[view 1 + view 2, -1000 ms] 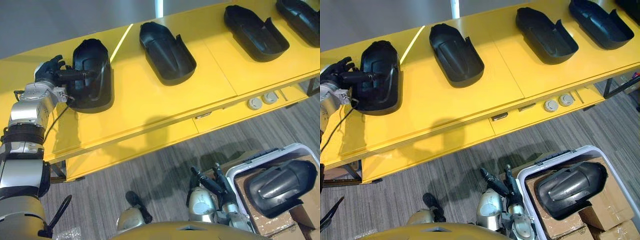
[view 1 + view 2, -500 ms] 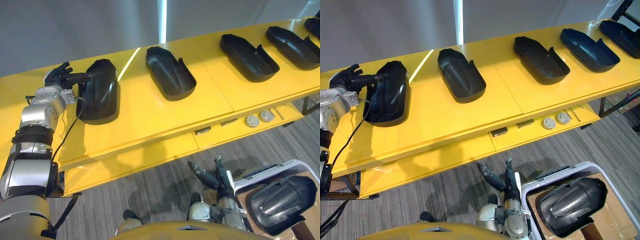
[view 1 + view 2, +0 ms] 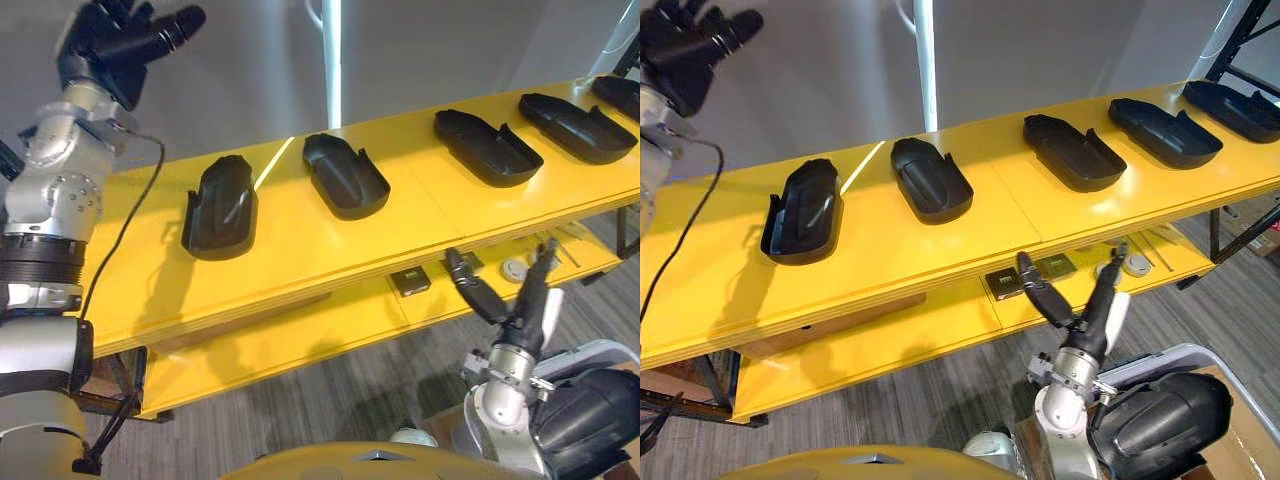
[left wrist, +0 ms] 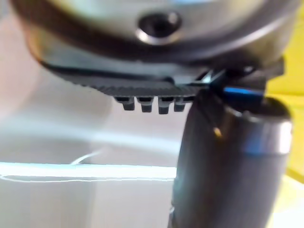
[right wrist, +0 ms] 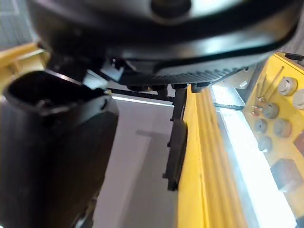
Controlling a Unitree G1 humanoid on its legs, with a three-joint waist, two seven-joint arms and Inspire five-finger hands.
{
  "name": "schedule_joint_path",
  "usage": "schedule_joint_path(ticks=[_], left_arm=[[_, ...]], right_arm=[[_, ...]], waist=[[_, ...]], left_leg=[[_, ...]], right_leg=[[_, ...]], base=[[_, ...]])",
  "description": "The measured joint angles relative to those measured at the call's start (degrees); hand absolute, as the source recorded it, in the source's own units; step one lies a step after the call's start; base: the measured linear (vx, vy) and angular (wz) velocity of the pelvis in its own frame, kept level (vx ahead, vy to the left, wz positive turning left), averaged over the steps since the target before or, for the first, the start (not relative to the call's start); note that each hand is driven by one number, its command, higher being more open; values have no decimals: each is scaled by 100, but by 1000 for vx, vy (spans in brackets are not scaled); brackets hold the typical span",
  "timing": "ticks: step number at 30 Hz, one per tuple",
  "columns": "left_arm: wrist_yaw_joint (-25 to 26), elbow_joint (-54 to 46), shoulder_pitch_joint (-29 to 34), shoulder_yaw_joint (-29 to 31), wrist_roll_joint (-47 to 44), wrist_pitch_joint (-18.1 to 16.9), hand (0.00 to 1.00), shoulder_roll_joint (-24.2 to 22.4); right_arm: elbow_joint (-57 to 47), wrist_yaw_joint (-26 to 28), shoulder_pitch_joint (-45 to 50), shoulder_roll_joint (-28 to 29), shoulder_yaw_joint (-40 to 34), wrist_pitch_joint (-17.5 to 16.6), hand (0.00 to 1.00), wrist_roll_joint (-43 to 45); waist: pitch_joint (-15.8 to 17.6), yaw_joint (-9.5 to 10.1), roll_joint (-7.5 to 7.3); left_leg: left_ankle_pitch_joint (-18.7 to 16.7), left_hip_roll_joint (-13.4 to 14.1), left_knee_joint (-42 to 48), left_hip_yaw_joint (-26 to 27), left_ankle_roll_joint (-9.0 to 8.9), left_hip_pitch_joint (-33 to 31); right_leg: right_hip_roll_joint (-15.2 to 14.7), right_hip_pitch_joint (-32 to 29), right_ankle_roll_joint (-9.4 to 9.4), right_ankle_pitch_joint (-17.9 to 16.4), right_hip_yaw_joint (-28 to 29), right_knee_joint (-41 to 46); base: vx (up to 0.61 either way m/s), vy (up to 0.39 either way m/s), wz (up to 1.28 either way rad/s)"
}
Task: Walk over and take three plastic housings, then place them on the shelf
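You have 5 housings (image 3: 345, 175) along the yellow shelf (image 3: 300, 245); left hand (image 3: 120, 42) upper left, right hand (image 3: 1097, 314) lower right, fingers spread, empty.

Plain grey wall (image 3: 450, 50), bright vertical light strip (image 3: 333, 60), long yellow shelf (image 3: 970, 240), grey striped carpet floor (image 3: 890, 405)

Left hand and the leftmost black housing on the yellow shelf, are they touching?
Apart. The left eye view shows the left hand up against the grey wall, with the leftmost housing lying on the shelf well below it.
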Motion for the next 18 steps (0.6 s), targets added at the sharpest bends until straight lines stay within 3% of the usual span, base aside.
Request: schedule_joint_path(ticks=[3,5,6,8,9,11,14,18], left_arm=[[1,-360,178,351,377,-285,100,66],[105,-1380,1084,1067,528,-777,100,58],[130,-1639,1351,1211,549,-864,100,24],[311,-2680,2508,1662,1012,-1033,100,-494],[358,-2888,2788,1721,1199,-1055,100,-697],[506,-3380,3856,1736,1823,-1088,100,-1667],[616,-3386,4963,1560,2215,-934,100,-2657],[567,-3387,5958,1284,2531,-819,100,-3327]], right_arm=[[-331,-151,-7,-169,-150,-6,100,-7],[-795,-254,-73,-195,-314,-47,100,84],[-880,-240,-109,-196,-356,-66,100,145],[-1123,-43,-308,-211,-391,-65,100,517],[-1172,59,-369,-211,-366,-64,100,645],[-1237,367,-672,-217,-79,-57,100,776],[-1250,898,-1004,-264,459,30,100,813],[-1218,1464,-1105,-296,844,353,100,812]], waist=[[-18,40,24],[-29,78,16],[-51,96,9],[-266,162,-52],[-289,188,-74],[-337,322,-153],[-328,479,-233],[-292,694,-288]], left_leg=[[30,23,0,-35,0,-45],[58,45,-1,-75,-1,-92],[62,47,-1,-90,-1,-99],[82,40,0,-235,13,-195],[88,40,1,-269,12,-196],[115,38,2,-415,18,-202],[148,38,0,-567,30,-306],[182,26,-1,-705,53,-384]], right_leg=[[18,-16,-12,11,-39,0],[35,-45,-19,16,-72,-2],[36,-41,-19,16,-89,-3],[30,-18,-17,19,-211,-43],[30,19,-13,23,-253,-62],[31,131,-9,34,-377,-106],[39,183,2,48,-529,-184],[39,237,-22,55,-649,-244]], base=[[-27,-10,4],[-12,-12,6],[12,-9,11],[27,-11,25],[21,-11,32],[-14,-5,28],[-41,0,29],[-23,11,19]])
